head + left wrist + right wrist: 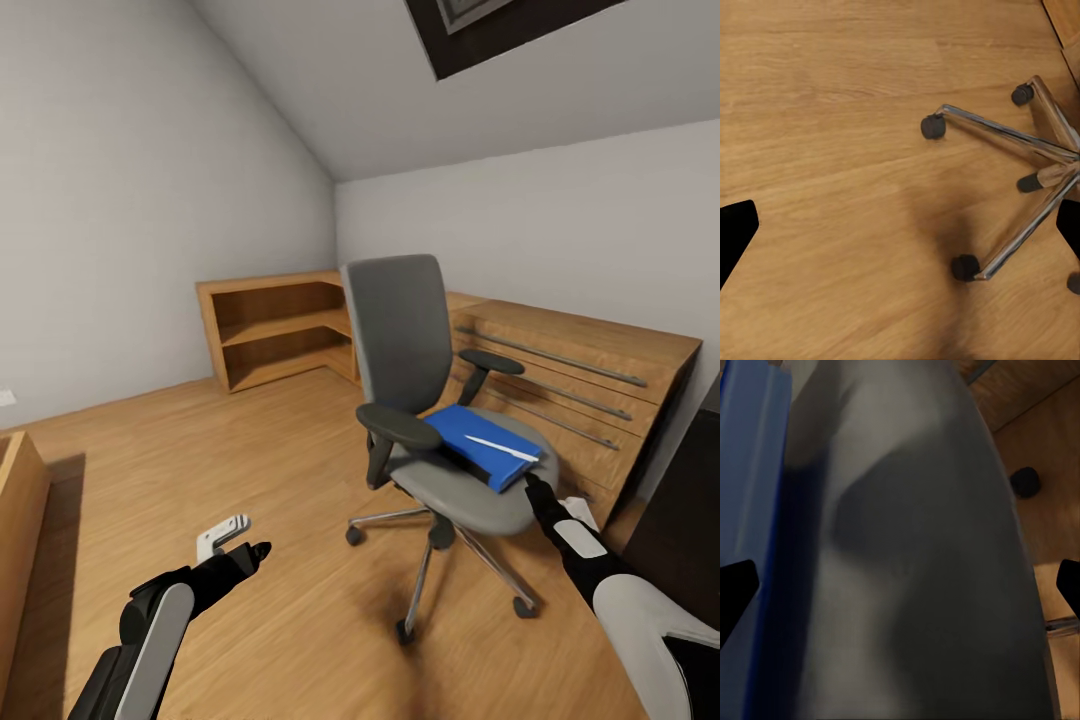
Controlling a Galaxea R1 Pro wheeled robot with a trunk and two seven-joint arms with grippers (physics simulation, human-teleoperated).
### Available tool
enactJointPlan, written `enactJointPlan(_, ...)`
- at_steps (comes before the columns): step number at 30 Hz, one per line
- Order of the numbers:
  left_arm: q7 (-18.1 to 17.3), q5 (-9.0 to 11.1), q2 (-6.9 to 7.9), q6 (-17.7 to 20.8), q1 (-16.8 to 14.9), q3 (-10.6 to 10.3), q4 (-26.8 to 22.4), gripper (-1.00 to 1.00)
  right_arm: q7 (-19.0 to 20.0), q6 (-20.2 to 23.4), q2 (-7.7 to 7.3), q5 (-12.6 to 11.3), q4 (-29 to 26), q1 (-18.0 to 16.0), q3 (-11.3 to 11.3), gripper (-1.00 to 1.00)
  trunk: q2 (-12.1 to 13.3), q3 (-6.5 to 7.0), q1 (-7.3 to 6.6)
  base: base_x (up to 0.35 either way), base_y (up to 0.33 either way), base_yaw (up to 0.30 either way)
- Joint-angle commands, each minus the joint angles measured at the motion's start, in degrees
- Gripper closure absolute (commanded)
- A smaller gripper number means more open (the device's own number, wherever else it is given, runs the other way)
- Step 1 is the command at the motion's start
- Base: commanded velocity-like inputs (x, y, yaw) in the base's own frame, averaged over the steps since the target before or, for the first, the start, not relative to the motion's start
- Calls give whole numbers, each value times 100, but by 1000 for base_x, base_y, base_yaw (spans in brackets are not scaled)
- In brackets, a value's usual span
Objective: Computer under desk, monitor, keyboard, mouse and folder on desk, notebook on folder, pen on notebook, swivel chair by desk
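The grey swivel chair stands mid-room on the wood floor. The bright-blue folder lies flat on its seat, with the pale pen on top of it. My right gripper is open at the seat's front edge, just short of the folder's near corner. The right wrist view, with the gripper open, looks down on the grey seat and the folder to one side. My left gripper hangs open over bare floor; its wrist view shows the chrome chair base. The computer, monitor, keyboard, mouse and notebook are out of view.
A low wooden cabinet with chrome rails runs along the wall behind the chair, joined to an open wooden shelf. A black furniture side, perhaps the desk, stands at the right edge. Another wooden unit sits at the left edge.
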Motion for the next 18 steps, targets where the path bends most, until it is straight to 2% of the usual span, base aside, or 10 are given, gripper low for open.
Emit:
enactJointPlan(1,47,60,-4,21,-4,8,-6,-100,34,-17,-1,-61,11,-5,-1,-100,-2,-6,-1,0,0,26)
enactJointPlan(10,47,60,-4,21,-4,8,-7,-100,35,-16,-10,-61,11,3,-7,-100,-2,-6,-1,105,37,4)
enactJointPlan(15,47,60,-4,21,-4,8,-4,-100,35,-16,-10,-61,9,3,-7,-100,-2,-6,-1,-5,2,0)
enactJointPlan(18,47,67,-6,21,-4,8,-4,-100,35,-16,-10,-61,9,3,-4,-100,-2,-6,-1,-187,0,0)
